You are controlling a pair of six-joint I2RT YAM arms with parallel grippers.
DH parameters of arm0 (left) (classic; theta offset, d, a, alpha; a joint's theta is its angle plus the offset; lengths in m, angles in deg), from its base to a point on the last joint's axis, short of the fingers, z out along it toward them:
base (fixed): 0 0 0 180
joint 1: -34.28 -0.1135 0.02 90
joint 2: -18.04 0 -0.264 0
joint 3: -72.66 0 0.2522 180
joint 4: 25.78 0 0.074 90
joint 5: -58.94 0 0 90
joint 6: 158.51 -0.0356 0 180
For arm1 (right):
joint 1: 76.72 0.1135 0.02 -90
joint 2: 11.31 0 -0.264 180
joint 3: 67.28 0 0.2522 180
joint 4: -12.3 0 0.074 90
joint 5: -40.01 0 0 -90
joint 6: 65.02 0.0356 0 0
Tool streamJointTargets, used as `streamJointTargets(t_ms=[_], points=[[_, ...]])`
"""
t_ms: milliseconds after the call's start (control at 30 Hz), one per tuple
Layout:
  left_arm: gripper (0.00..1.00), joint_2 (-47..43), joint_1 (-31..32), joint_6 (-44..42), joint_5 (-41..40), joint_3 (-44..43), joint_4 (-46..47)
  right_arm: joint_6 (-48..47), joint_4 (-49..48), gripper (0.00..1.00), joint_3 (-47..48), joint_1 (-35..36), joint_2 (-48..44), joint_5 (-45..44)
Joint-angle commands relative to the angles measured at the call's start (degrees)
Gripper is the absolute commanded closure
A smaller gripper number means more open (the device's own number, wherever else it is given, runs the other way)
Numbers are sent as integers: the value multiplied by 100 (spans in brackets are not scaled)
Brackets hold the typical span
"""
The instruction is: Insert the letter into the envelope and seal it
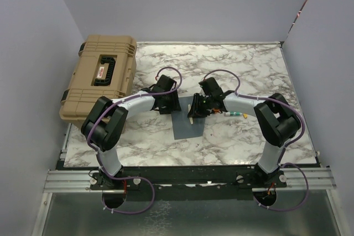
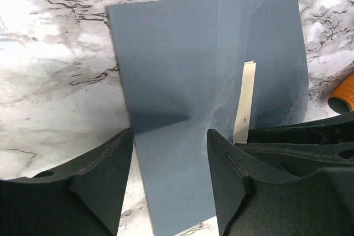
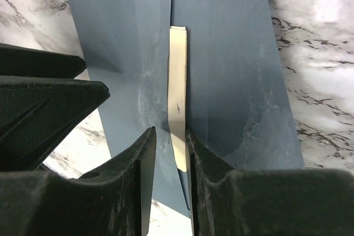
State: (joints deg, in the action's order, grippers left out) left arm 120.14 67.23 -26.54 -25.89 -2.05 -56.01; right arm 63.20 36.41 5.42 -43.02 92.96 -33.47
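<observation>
From above, a slate grey-blue paper envelope [image 1: 185,128] lies flat on the white marbled surface [image 1: 249,75], with both arms' wrists meeting over its far end. A tan plastic hard case [image 1: 99,81] sits at the left edge.

In the left wrist view, the left jaws stand moderately apart over the envelope's far end. A flat cream-beige paper letter [image 2: 245,100] shows as a narrow strip against the envelope.

In the right wrist view, the right jaws are narrow, parted over the letter [image 3: 177,98], which lies flat against the envelope.

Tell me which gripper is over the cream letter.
The right gripper: the letter lies flat under its parted fingers, not held; the left gripper only straddles the envelope.
</observation>
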Motion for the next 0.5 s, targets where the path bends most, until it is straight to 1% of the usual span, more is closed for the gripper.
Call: streamJointTargets(t_ms=[0, 100, 167, 333, 467], points=[[42, 279, 59, 59, 218, 321, -718, 74, -290, 67, -211, 36, 64, 205], [42, 260, 58, 15, 213, 325, -693, 56, -438, 57, -277, 39, -62, 177], [42, 237, 66, -8, 225, 349, -642, 48, -507, 53, -286, 39, -85, 158], [42, 196, 64, -38, 282, 417, -453, -45, -768, 52, -246, 41, 92, 253], [42, 189, 57, -73, 277, 426, -359, -127, -743, 52, -106, 40, 277, 282]])
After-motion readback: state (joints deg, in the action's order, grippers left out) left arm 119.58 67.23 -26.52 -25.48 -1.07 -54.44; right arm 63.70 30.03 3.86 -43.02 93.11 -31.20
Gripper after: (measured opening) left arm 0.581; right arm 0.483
